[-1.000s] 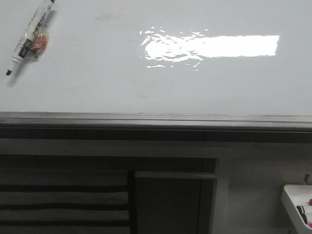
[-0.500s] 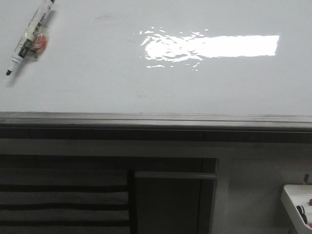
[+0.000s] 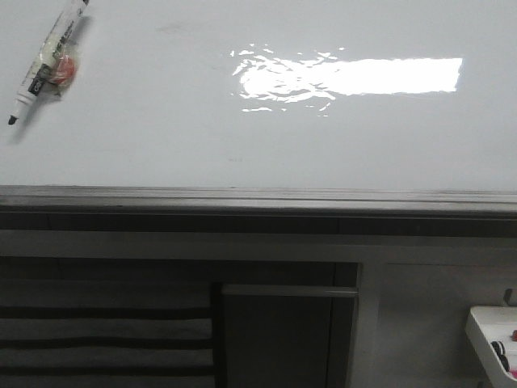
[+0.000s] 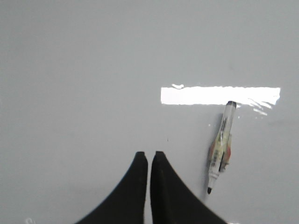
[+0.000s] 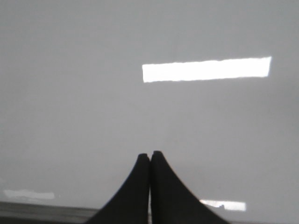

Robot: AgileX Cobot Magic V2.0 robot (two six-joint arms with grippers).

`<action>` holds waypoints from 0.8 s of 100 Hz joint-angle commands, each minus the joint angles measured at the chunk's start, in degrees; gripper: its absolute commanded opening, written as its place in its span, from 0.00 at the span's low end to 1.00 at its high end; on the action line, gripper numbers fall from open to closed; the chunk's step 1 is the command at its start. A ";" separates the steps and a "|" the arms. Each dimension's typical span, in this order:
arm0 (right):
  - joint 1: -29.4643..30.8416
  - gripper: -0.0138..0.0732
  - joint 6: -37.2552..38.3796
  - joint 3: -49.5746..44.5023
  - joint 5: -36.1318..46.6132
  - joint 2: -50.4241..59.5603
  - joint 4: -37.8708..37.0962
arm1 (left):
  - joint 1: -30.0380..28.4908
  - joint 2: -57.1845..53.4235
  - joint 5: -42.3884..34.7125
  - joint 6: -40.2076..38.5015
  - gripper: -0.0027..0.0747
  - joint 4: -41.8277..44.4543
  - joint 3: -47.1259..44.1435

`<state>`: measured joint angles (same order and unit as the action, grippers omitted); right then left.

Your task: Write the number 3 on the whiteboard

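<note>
The glossy whiteboard point(image 3: 161, 145) fills the upper front view, with a grey edge rail point(image 3: 258, 196) along its near side and a bright rectangular glare point(image 3: 355, 77). No drawn 3 shows on it. An uncapped marker point(image 3: 46, 63) lies flat on the board at the far left, black tip toward the rail; it also shows in the left wrist view point(image 4: 221, 147). My left gripper point(image 4: 149, 154) is shut and empty above the board point(image 4: 93, 70), beside the marker. My right gripper point(image 5: 150, 154) is shut and empty over the board point(image 5: 70, 93). Neither gripper shows in the front view.
Below the rail is a cabinet front with a grey handle bar point(image 3: 289, 290) and dark slats point(image 3: 105, 339). A small white tray point(image 3: 494, 339) holding small items sits at the lower right.
Nothing has visibly changed.
</note>
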<state>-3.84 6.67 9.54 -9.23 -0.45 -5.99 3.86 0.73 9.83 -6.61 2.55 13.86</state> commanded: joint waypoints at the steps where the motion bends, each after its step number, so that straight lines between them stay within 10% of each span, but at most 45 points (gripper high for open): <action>1: 0.40 0.07 -0.61 8.08 -1.26 -3.83 0.24 | -0.07 4.05 2.86 -0.71 0.01 -0.59 7.18; 23: 0.40 0.07 -0.61 20.36 -12.76 -14.90 0.24 | -0.07 14.92 12.48 -0.60 0.01 1.31 16.97; 80: 0.40 0.07 -0.61 20.89 -10.18 -18.94 0.24 | -0.07 19.51 12.75 -0.60 0.01 0.89 16.75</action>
<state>-3.84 6.56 28.51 -24.56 -18.59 -5.43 3.86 19.36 27.30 -6.61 3.63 28.94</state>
